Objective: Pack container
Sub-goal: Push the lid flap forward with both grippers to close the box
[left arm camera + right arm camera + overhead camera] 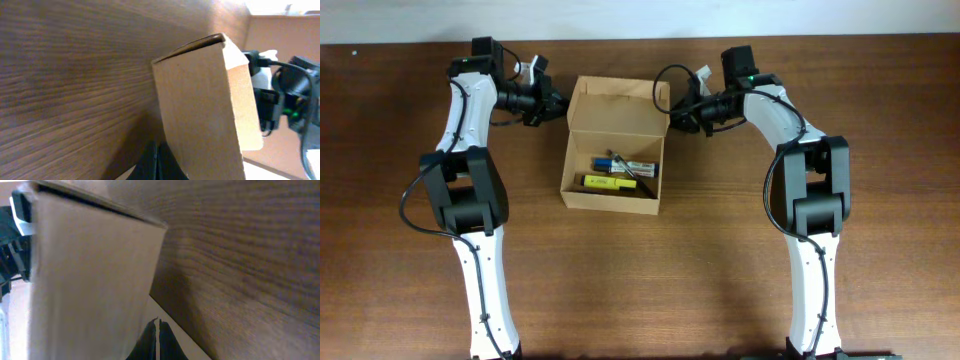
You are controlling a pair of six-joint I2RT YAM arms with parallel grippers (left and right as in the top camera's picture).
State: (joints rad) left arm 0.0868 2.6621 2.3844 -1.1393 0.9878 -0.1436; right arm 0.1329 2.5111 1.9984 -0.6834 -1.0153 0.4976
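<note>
Markers [618, 172] in cardboard box [610, 203]; lid [618, 105] upright, far side. Flanking it: left gripper [558, 103], right gripper [676, 110], jaws together. Closing next, probably.

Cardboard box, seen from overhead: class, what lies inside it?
Inside the container lie several pens: a yellow highlighter, a blue pen and a white marker. Anything beneath them is covered and cannot be seen.

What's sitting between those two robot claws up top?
The container: its raised flap lid stands between the left gripper and right gripper, shown in the overhead view.
</note>
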